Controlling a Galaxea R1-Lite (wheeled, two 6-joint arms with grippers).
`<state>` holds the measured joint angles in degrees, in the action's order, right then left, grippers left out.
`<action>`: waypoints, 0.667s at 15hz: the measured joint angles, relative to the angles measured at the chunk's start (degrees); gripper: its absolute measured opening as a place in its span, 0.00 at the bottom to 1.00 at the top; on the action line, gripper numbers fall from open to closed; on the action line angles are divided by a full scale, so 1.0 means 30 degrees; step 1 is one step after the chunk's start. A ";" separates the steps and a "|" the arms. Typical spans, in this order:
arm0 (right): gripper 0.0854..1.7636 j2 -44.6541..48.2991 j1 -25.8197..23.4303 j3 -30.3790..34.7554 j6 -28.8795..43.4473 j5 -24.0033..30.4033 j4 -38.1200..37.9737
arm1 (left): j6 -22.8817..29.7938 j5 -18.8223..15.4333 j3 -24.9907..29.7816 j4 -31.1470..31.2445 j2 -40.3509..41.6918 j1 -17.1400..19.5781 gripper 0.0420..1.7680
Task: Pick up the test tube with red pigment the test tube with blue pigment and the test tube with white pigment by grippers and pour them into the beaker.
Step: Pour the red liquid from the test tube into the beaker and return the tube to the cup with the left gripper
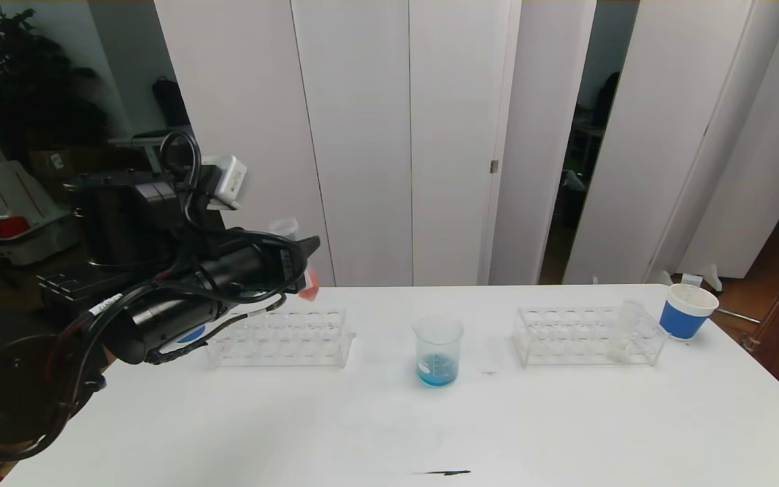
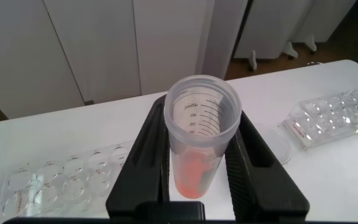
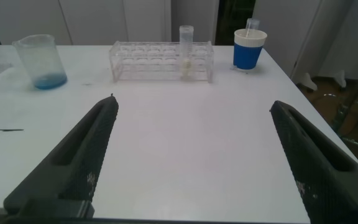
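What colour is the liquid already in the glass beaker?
Bright blue, pooled at the bottom of the beaker; clearest in the head view.

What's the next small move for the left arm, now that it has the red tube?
Probably carry it toward the beaker. The left gripper is shut on the test tube with red pigment, held upright above the left rack. The beaker, holding only blue liquid, stands further toward the table's middle, so tipping here would spill.
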<state>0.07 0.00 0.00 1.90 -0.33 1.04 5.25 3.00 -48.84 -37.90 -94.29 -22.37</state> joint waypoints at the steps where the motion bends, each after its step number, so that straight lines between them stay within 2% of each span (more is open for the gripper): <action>1: 0.99 0.0000 0.0000 0.0000 0.0000 0.0000 0.0000 | -0.0016 -0.0439 -0.0138 0.0000 -0.0118 -0.0093 0.32; 4: 0.99 0.0000 0.0000 0.0000 0.0000 -0.0008 -0.0008 | -0.0459 -0.1284 -0.0857 -0.0211 -0.0801 -0.0423 0.32; 8: 0.99 0.0000 0.0000 0.0000 0.0008 -0.0008 0.0000 | -0.2255 -0.5124 -0.2446 -0.1052 -0.2239 -0.0130 0.32; 10: 0.99 0.0000 0.0000 0.0000 0.0000 -0.0008 -0.0008 | -0.3275 -0.6160 -0.3300 -0.1516 -0.2975 -0.0041 0.32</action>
<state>0.07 0.00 0.00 1.90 -0.35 1.01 -4.57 -15.48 -58.73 -42.45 -103.22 -22.49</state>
